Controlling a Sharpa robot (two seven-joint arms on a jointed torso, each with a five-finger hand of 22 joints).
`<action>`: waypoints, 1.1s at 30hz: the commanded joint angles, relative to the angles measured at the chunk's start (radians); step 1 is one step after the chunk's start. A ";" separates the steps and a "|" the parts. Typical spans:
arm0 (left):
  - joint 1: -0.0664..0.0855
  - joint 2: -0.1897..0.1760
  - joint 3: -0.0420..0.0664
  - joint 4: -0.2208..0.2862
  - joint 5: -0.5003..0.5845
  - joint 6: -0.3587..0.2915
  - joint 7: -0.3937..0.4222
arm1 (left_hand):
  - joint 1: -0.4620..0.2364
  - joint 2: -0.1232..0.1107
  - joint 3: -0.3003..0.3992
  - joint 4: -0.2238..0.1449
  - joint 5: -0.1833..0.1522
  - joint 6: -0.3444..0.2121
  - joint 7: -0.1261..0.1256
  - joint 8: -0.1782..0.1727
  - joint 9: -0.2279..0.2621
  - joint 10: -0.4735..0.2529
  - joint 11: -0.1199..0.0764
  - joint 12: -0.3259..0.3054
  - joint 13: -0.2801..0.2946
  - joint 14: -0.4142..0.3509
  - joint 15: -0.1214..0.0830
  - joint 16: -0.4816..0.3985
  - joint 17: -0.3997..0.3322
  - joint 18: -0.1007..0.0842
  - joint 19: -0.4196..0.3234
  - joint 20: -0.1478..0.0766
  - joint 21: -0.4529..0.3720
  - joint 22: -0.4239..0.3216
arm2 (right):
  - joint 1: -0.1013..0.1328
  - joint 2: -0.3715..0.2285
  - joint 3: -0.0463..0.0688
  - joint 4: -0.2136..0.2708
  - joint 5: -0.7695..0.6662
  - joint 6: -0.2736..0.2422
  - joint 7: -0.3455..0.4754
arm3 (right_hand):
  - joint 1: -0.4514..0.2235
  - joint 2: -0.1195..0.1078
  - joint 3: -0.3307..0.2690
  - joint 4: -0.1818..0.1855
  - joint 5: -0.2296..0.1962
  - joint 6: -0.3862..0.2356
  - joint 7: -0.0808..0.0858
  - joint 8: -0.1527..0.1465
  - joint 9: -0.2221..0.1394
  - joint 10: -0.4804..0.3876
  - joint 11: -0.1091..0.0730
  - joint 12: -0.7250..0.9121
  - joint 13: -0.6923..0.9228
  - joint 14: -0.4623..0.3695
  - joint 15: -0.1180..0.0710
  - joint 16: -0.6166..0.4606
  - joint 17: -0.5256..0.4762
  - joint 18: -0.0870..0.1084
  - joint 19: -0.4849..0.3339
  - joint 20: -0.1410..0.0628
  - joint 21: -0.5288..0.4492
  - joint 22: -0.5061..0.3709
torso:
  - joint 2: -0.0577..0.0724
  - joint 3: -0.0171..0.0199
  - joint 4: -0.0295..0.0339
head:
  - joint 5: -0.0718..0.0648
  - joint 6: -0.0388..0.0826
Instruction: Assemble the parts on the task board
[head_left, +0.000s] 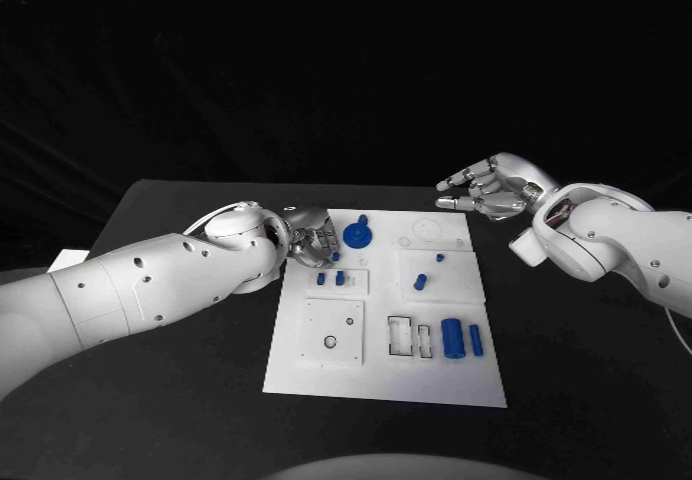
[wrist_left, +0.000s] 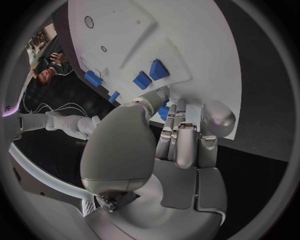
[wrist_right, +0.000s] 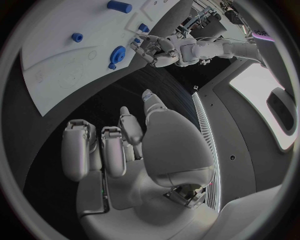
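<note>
Touching the task board, left hand; right hand hovers empty.

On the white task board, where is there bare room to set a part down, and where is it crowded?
The near edge of the white task board is bare, below the two blue cylinders. The far-left corner is crowded: the left hand sits beside the blue gear and small blue pegs.

Right hand empty, fingers apart, above black table; task board beyond, left hand at blue gear.
</note>
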 joint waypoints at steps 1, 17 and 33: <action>-0.001 -0.025 0.003 0.011 0.030 -0.030 0.006 | -0.003 0.003 -0.006 -0.002 -0.001 -0.008 0.002 0.002 -0.002 -0.012 0.001 -0.005 0.001 0.036 0.008 -0.004 -0.002 -0.017 0.022 0.007 -0.009 -0.003 | -0.001 -0.002 0.000 -0.005 -0.045 0.018 -0.016 | 0.011 0.013 0.003 -0.007 -0.002 -0.004 0.001 0.002 0.001 -0.110 -0.003 -0.219 -0.148 0.067 0.000 -0.019 0.119 0.023 -0.017 0.000 -0.024 -0.038 | 0.000 0.0001 -0.0001 | -0.001 0.001; 0.006 -0.179 0.016 0.074 1.142 -0.251 0.443 | 0.009 0.065 0.019 -0.001 0.013 0.080 0.029 0.045 0.007 0.089 -0.007 0.076 0.023 -0.055 0.005 -0.128 -0.238 0.037 -0.085 0.013 -0.313 -0.236 | -0.015 -0.021 0.000 0.039 -0.594 0.056 -0.169 | 0.132 -0.040 0.220 -0.068 -0.071 0.101 -0.005 0.005 0.002 -0.182 0.009 -0.930 -0.893 0.059 0.008 -0.075 0.047 0.034 -0.025 0.005 -0.072 -0.106 | 0.000 -0.0014 -0.0002 | -0.015 0.020; -0.004 -0.267 0.002 0.237 1.587 -0.203 0.599 | -0.010 0.078 -0.018 -0.001 0.015 0.089 0.022 0.062 0.005 0.099 -0.018 0.133 0.045 -0.085 -0.002 -0.157 -0.294 0.049 -0.120 0.007 -0.396 -0.297 | -0.055 -0.026 0.000 0.115 -0.911 0.105 -0.269 | 0.116 -0.078 0.286 -0.075 -0.098 0.125 -0.009 -0.003 0.000 -0.172 0.014 -0.996 -1.014 0.057 0.013 -0.085 0.032 0.035 -0.024 0.011 -0.078 -0.113 | -0.001 -0.0055 -0.0003 | -0.064 0.035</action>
